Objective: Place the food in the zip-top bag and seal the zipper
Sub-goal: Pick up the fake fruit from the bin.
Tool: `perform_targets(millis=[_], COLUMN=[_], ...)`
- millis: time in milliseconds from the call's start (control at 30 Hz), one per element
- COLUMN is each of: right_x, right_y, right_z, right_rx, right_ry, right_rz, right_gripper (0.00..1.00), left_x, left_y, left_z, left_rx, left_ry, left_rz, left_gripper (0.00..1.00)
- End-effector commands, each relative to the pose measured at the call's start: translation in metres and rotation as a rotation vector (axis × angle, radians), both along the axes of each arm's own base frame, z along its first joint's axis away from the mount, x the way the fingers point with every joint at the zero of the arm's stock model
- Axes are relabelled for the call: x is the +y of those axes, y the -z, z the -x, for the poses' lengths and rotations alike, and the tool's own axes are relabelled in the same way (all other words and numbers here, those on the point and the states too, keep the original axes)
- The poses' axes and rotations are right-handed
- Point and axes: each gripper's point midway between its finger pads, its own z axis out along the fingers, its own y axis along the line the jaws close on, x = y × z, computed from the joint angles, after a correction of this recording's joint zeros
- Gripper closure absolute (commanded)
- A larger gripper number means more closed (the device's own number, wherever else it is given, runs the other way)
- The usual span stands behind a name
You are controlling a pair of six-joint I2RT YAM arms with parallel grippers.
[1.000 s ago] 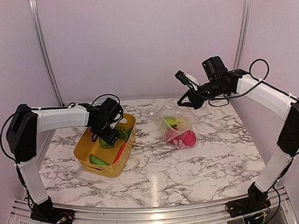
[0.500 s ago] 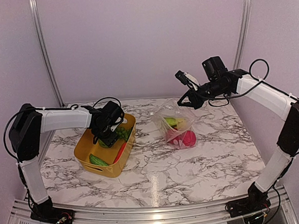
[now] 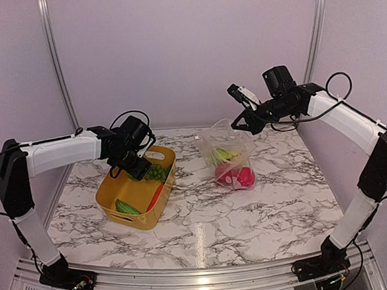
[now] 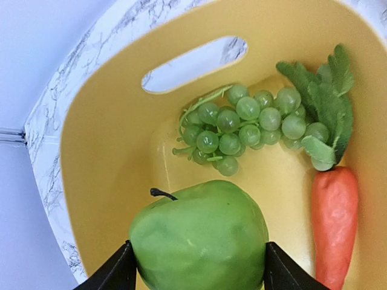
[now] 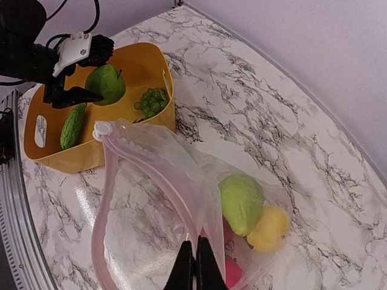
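On the marble table [image 3: 263, 213] stand two containers, well apart: a yellow bin [image 3: 108, 191] on the left and the zip-top bag [image 3: 227, 143] on the right. The bin holds a bunch of green grapes [image 4: 248, 124], a carrot [image 4: 334, 226] with leafy top lying beside them, and a bumpy green cucumber [image 5: 72, 125] at the opposite end. Above the bin, the left gripper [image 4: 199, 269] is clamped on a green apple [image 4: 199, 235], one finger on either side of it. The bag sits upright with its mouth gaping; inside lie a green piece [image 5: 242, 202], a yellow piece [image 5: 269, 228] touching it, and two red pieces [image 3: 238, 176] beneath. The right gripper [image 5: 195, 257] is pinched tight on the bag's upper edge, holding it up. Only the right wrist view traces the zipper [image 5: 103, 199] as a pink loop around the open mouth; only the left wrist view shows the grapes' stems. The overhead view shows both arms at once, though there the apple is mostly hidden by the left gripper.
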Motion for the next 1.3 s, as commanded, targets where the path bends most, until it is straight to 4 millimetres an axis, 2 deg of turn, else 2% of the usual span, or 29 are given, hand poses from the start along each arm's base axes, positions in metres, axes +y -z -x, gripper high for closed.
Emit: perform_targets(millis=[0, 167, 267, 433, 567, 733, 967, 1100, 1267], right_x=[-0.005, -0.015, -0.02, -0.011, 0.0, 0.014, 0.019, 0.019, 0.019], right_y=[-0.013, -0.029, -0.041, -0.05, -0.036, -0.025, -0.032, -0.036, -0.038], right_z=[-0.018, -0.041, -0.052, -0.047, -0.04, -0.032, -0.027, -0.024, -0.021], right_rx=[-0.067, -0.128, -0.167, -0.147, -0.067, 0.033, 0.058, 0.058, 0.061], right_ry=[0.032, 0.097, 0.137, 0.103, 0.063, 0.025, 0.007, 0.004, 0.004], right_rz=[0.056, 0.11, 0.133, 0.079, 0.026, -0.047, -0.092, -0.103, -0.112], right_gripper=[1.0, 1.0, 1.0, 1.0, 1.0, 1.0, 1.0, 1.0, 1.0], left_x=[-0.012, -0.041, -0.067, -0.109, -0.139, -0.173, -0.216, -0.231, -0.243], left_y=[-0.076, -0.14, -0.18, -0.227, -0.253, -0.264, -0.262, -0.249, -0.223], left_z=[0.004, 0.012, 0.024, 0.053, 0.069, 0.073, 0.066, 0.055, 0.036], left_rx=[-0.098, -0.206, -0.277, -0.344, -0.394, -0.387, -0.376, -0.38, -0.38], left_ry=[0.006, 0.077, 0.168, 0.306, 0.382, 0.423, 0.448, 0.421, 0.354], left_rz=[0.191, 0.433, 0.595, 0.851, 1.017, 1.177, 1.262, 1.265, 1.236], left_gripper=[0.45, 0.48, 0.49, 0.49, 0.49, 0.49, 0.5, 0.5, 0.51])
